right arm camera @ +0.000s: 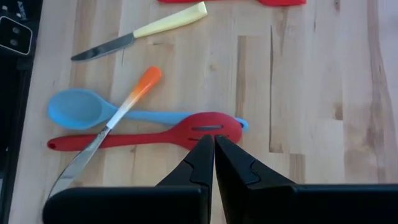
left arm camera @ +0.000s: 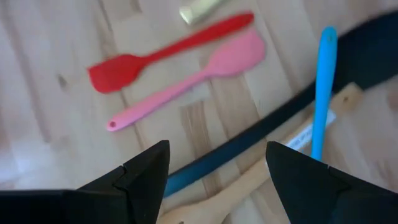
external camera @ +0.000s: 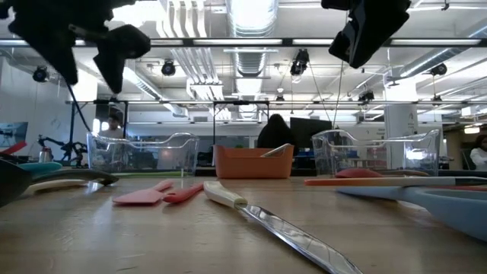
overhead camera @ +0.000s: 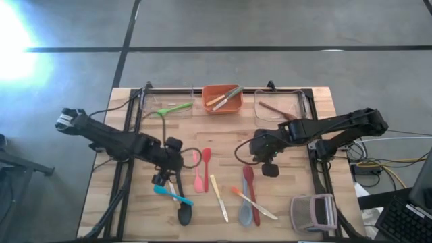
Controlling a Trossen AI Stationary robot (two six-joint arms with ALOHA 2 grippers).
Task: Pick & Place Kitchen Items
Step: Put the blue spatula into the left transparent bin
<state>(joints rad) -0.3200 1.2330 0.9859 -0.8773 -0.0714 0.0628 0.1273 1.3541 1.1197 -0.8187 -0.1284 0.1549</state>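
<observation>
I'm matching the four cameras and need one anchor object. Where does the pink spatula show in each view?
High view: pink spatula lies mid-table, beside the red spatula.
Low view: left of centre, flat on the table, close beside the red one.
Left wrist view: upper middle, just below the red one.
Right wrist view: I can't identify it.
Shared landmark: the red spatula alongside.
</observation>
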